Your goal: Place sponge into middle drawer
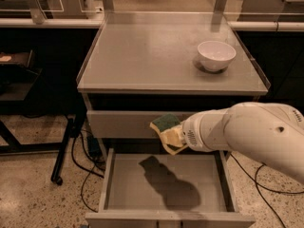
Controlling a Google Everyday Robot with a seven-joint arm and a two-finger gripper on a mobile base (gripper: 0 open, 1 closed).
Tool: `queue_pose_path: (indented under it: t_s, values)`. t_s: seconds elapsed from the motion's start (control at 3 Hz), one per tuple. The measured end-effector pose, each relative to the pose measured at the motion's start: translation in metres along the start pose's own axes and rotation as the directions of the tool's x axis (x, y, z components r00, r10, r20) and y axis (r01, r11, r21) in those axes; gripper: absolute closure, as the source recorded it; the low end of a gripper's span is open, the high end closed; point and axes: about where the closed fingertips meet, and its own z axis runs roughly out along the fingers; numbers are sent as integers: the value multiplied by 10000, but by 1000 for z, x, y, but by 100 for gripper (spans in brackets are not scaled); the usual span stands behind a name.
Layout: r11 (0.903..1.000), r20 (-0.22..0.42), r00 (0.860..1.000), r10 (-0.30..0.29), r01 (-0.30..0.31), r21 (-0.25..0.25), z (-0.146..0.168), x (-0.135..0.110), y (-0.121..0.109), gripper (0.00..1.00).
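Grey metal bench (pixel 142 56) in a dim lab, with a white bowl (pixel 216 55) on its right side. We note the claw (pixel 172 137) clamped on the sponge (pixel 166 123), green face up. It is held before the upper drawer front (pixel 118 123), over the open middle drawer (pixel 142 184). The arm's shadow (pixel 168 182) lies on the drawer floor.
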Motion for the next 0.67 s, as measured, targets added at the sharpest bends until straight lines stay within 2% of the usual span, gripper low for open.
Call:
queue_pose_path:
  t_s: [0.67]
  values:
    - [10000, -133, 9999, 42, -41, 47, 9, 9, 2, 100]
